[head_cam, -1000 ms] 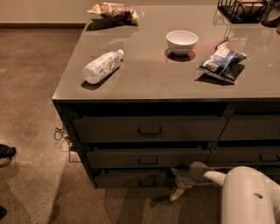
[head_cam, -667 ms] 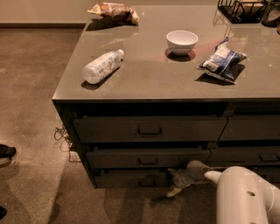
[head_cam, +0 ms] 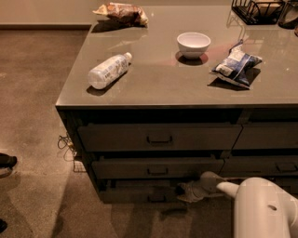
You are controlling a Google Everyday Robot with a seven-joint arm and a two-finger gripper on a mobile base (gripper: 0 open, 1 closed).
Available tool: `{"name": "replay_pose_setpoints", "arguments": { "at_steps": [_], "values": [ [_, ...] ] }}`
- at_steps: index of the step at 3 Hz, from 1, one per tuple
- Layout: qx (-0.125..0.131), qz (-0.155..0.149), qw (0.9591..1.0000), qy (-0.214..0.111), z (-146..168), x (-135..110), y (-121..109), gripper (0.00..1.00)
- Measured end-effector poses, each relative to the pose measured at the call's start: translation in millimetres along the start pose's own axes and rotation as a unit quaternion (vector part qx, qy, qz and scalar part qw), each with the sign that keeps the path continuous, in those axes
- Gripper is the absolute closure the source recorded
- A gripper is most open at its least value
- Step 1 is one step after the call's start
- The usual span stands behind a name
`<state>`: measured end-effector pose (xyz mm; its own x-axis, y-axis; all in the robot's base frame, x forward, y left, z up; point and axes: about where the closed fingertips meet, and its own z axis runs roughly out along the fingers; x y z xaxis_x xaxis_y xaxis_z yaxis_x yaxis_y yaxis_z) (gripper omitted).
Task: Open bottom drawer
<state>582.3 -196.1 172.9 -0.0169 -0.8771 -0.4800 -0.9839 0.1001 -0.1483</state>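
Note:
The bottom drawer (head_cam: 135, 193) is the lowest, slimmest dark front in the left stack under the counter. Its small black handle (head_cam: 156, 198) sits mid-front. The drawer front stands slightly out from the cabinet, with a dark gap above it. My gripper (head_cam: 182, 190) reaches in from the lower right on a white arm (head_cam: 260, 209). It sits just right of and slightly above the handle, against the drawer's upper front edge.
Two taller drawers (head_cam: 158, 137) (head_cam: 156, 168) sit above it. On the counter (head_cam: 153, 88) lie a plastic bottle (head_cam: 108, 70), a white bowl (head_cam: 193, 44), a blue snack bag (head_cam: 235, 65), a chip bag (head_cam: 122, 12) and a black wire rack (head_cam: 258, 9). Cables (head_cam: 67, 146) lie at the cabinet's left foot.
My gripper has shifted a little to the left and up along the bottom drawer front, toward the handle. The drawer itself has come out slightly.

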Motion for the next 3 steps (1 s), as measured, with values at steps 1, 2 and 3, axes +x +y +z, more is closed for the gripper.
{"name": "replay_pose_setpoints", "arguments": {
  "at_steps": [1,2,3],
  "values": [
    [-0.012,0.005,0.9999,-0.002,-2.7,2.4,15.9,0.88],
    [-0.012,0.005,0.9999,-0.002,-3.9,1.8,15.8,1.00],
    [-0.055,0.027,0.9978,-0.024,-2.3,2.6,73.0,1.00]
  ]
}}
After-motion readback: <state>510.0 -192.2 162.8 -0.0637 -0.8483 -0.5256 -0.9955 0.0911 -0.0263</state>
